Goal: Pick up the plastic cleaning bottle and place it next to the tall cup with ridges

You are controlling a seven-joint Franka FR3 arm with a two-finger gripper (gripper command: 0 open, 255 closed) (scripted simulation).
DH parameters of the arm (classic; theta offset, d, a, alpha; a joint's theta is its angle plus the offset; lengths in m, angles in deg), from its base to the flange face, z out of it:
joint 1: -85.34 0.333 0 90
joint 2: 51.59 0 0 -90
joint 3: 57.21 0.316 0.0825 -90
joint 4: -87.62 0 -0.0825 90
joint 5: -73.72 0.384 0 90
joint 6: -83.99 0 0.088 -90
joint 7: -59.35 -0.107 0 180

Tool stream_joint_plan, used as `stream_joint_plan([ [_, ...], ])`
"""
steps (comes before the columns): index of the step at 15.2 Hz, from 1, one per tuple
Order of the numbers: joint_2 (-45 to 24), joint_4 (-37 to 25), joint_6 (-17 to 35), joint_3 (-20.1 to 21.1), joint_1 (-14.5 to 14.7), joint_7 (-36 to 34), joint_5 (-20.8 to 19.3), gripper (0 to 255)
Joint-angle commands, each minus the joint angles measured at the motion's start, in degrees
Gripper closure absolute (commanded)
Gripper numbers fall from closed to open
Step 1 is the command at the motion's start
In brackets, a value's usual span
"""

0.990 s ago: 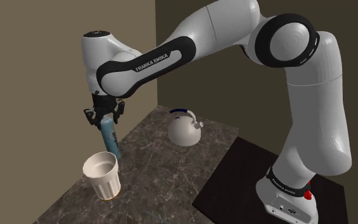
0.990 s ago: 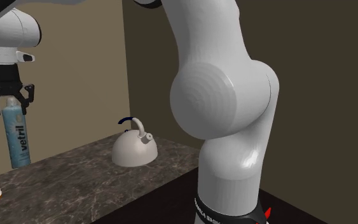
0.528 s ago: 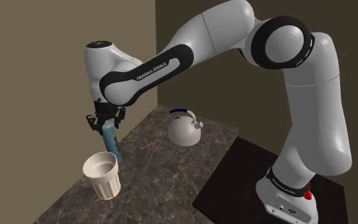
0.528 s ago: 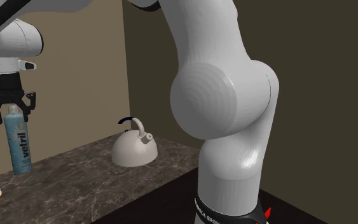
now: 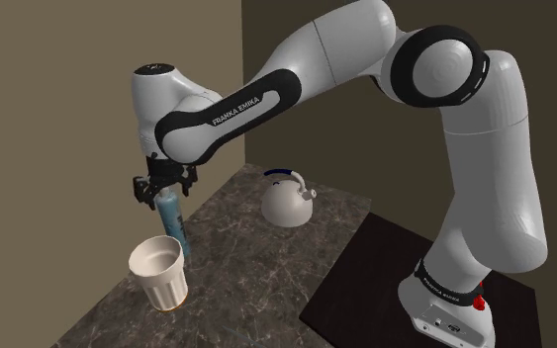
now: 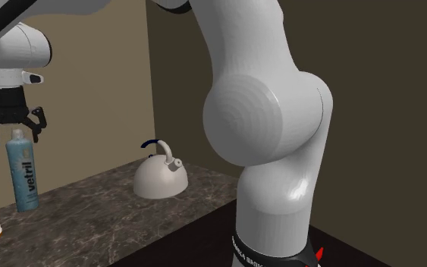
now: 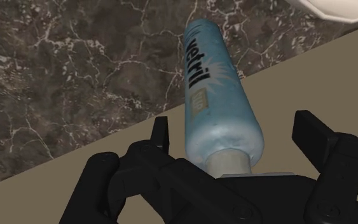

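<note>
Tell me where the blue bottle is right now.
The blue bottle stands upright on the dark counter at the shoulder view's left, just behind the ridged cup, under the open gripper.
</note>
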Motion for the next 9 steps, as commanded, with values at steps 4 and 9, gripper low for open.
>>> stream_joint_plan([
  [4, 1.13, -0.22, -1.29, 0.28, -0.18, 0.27, 0.46, 0],
  [9, 4.01, -1.27, -5.07, 0.96, -0.57, 1.00, 1.70, 0],
])
